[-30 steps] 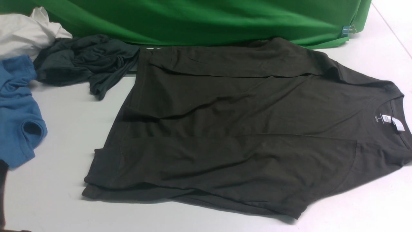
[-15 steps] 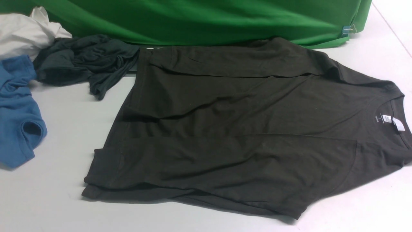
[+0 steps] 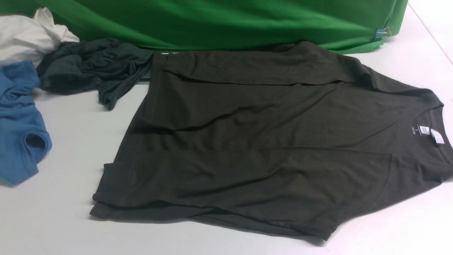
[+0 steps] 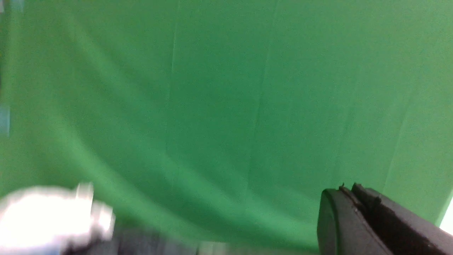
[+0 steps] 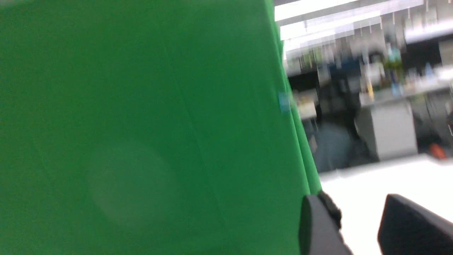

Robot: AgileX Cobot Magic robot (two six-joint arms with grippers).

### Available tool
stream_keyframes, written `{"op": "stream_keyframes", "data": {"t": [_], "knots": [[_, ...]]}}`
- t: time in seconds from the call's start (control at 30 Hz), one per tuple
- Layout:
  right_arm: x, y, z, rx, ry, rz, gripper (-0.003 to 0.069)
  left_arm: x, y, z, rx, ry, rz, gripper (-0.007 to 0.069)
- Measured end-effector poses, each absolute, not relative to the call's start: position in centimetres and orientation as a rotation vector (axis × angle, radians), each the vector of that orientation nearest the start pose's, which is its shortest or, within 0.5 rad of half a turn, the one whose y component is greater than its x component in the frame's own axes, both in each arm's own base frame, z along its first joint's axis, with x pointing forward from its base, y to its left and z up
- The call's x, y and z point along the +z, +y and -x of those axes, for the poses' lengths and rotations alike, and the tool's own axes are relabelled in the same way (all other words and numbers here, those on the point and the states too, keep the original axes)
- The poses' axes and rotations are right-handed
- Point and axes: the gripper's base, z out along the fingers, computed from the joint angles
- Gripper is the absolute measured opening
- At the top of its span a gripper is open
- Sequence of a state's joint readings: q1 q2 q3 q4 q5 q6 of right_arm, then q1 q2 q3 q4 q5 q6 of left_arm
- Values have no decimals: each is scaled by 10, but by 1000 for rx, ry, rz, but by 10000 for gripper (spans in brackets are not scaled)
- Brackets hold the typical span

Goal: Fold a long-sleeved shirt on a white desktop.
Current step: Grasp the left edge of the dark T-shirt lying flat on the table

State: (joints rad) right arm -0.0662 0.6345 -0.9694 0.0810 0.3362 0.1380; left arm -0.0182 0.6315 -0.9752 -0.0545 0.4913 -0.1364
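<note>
The long-sleeved shirt (image 3: 269, 141), very dark brownish-black, lies flat across the white desktop (image 3: 70, 148). Its collar with small white tags (image 3: 430, 132) points right and both sleeves are folded in over the body. Neither arm appears in the front view. In the left wrist view my left gripper (image 4: 348, 189) is shut with nothing between its fingers, raised and facing the green backdrop (image 4: 212, 106). The right wrist view shows my right gripper (image 5: 357, 209) open and empty, a clear gap between its fingers, held above the desktop (image 5: 371, 177) beside the backdrop's edge.
A crumpled dark bluish-grey garment (image 3: 92, 67) lies at the back left, next to a bright blue shirt (image 3: 17, 120) and a white cloth (image 3: 28, 35). The green backdrop (image 3: 226, 21) runs along the rear, clipped at its right corner (image 3: 384, 33).
A dark arm part at the lower left edge of the front view one second ago has left the frame. The shirt has not moved.
</note>
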Motion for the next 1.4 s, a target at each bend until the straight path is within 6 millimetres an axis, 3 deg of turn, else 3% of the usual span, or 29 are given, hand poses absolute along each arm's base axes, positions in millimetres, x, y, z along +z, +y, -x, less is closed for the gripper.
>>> {"op": "stream_keyframes", "data": {"t": [0.1, 0.17, 0.27, 0.37, 0.57, 0.7, 0.87, 1.0, 1.03, 1.17, 1.4], "knots": [[431, -5, -138, 101, 1716, -153, 241, 426, -5, -139, -143, 1781, 104, 37], [419, -2, -150, 102, 1824, -125, 241, 421, -4, -151, -127, 1811, 97, 37], [405, 7, -162, 114, 1952, -39, 241, 413, -5, -165, -127, 1869, 96, 37], [388, 27, -172, 160, 2107, 123, 241, 391, -8, -188, -152, 2046, 104, 39], [369, 57, -176, 208, 2248, 384, 241, 346, -12, -226, -141, 2327, 9, 59], [364, 70, -171, 232, 2277, 507, 241, 315, -16, -256, -184, 2515, -34, 126], [361, 72, -168, 239, 2311, 543, 241, 298, -20, -287, -211, 2671, -107, 248], [359, 72, -165, 235, 2346, 560, 241, 269, -25, -320, -272, 2792, -301, 367], [359, 72, -165, 235, 2346, 560, 241, 271, -26, -320, -271, 2785, -324, 372], [358, 72, -165, 234, 2357, 564, 241, 228, -28, -339, -313, 2872, -494, 426], [358, 72, -164, 229, 2364, 577, 241, 184, -25, -360, -262, 2890, -653, 430]]}}
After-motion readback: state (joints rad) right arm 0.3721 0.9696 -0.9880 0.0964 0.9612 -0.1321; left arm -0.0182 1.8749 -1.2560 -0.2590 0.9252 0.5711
